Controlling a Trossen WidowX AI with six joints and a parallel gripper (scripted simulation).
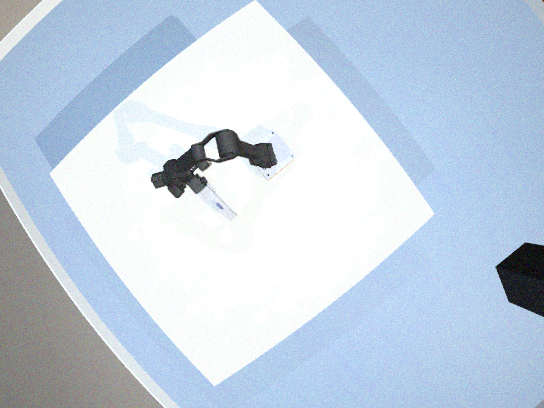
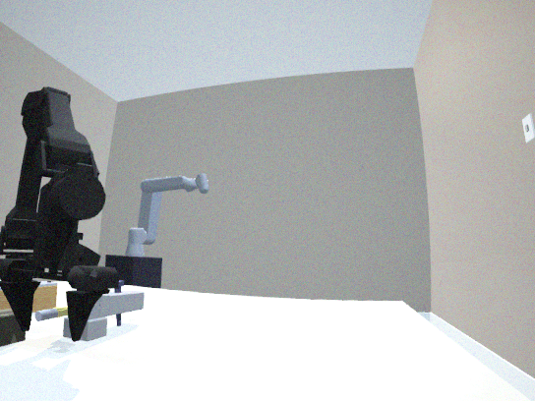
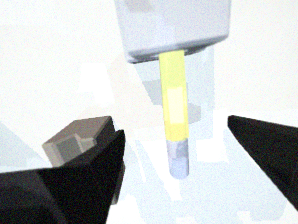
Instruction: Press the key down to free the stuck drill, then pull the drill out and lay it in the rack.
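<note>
The drill (image 3: 175, 107) (image 2: 47, 315), a yellow rod with a grey end, sticks out of the grey holder (image 3: 175, 25) (image 2: 129, 301) (image 1: 210, 197); its other end is hidden inside. The dark blue key (image 2: 119, 315) (image 1: 219, 205) stands upright through the holder. My gripper (image 3: 174, 127) (image 2: 50, 334) is wide open and empty, with one finger on each side of the drill's exposed length and neither touching it in the wrist view. A grey-brown notched block (image 3: 82, 135) (image 2: 11, 328), apparently the rack, is left of the drill, partly behind the left finger.
My arm's base plate (image 1: 283, 149) is to the right of the holder in the top view. In the exterior view, an orange-sided board (image 2: 45, 297) is behind the fingers. A grey robot arm (image 2: 149, 211) on a dark stand (image 2: 143, 272) is farther back.
</note>
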